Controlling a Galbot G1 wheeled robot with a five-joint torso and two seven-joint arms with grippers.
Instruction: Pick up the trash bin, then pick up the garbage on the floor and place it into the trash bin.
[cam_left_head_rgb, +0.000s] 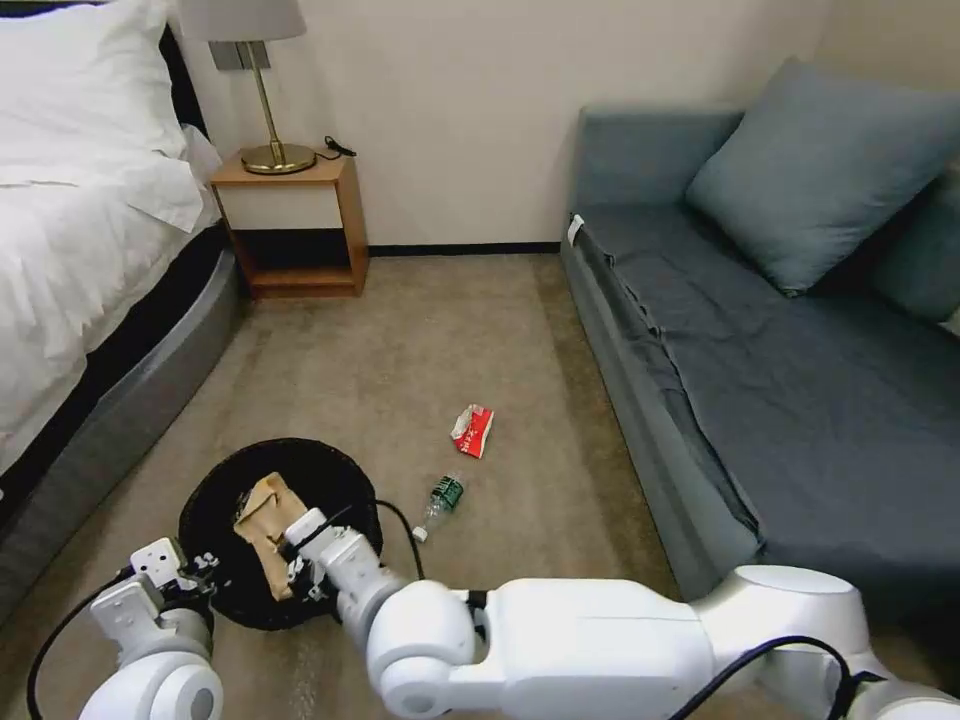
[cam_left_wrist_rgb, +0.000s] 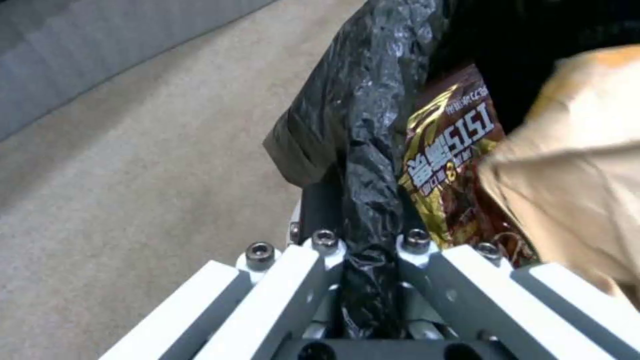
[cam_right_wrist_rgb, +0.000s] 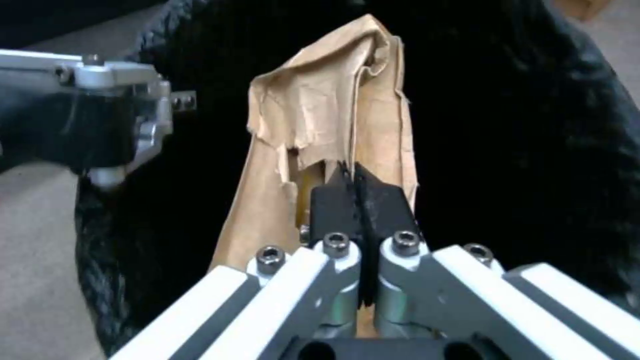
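The trash bin (cam_left_head_rgb: 215, 520), round and lined with a black plastic bag, is seen low on the carpeted floor (cam_left_head_rgb: 420, 350) in the head view, between the bed (cam_left_head_rgb: 80, 260) and the grey sofa (cam_left_head_rgb: 760, 340). Its near rim is gripped by the left gripper (cam_left_head_rgb: 205, 578); in the left wrist view the fingers are closed tight on a fold of the black liner (cam_left_wrist_rgb: 363, 150) at the bin's edge. Just inside that edge a gold-brown snack wrapper (cam_left_wrist_rgb: 453, 160) is seen lying against the liner, partly covered by the tan paper bag (cam_left_wrist_rgb: 573, 165).

The right gripper (cam_left_head_rgb: 292, 560) is reached across from the right and is held over the bin's opening. Its black pads (cam_right_wrist_rgb: 383, 205) are pressed together in front of the torn middle of the tan paper bag (cam_right_wrist_rgb: 327, 120), so that no gap is left between them, and the rest of the bag is seen stretching away from them against the dark inside of the bin. The left gripper (cam_right_wrist_rgb: 127, 125) is seen at the bin's rim in the right wrist view.

On the carpet beside the bin, toward the sofa, a small clear bottle with a green label (cam_left_head_rgb: 440, 500) is seen lying on its side. A little farther off, a red-and-white packet (cam_left_head_rgb: 472, 430) is seen lying flat. A wooden nightstand (cam_left_head_rgb: 295, 225) bearing a brass lamp (cam_left_head_rgb: 265, 90) is seen against the far wall
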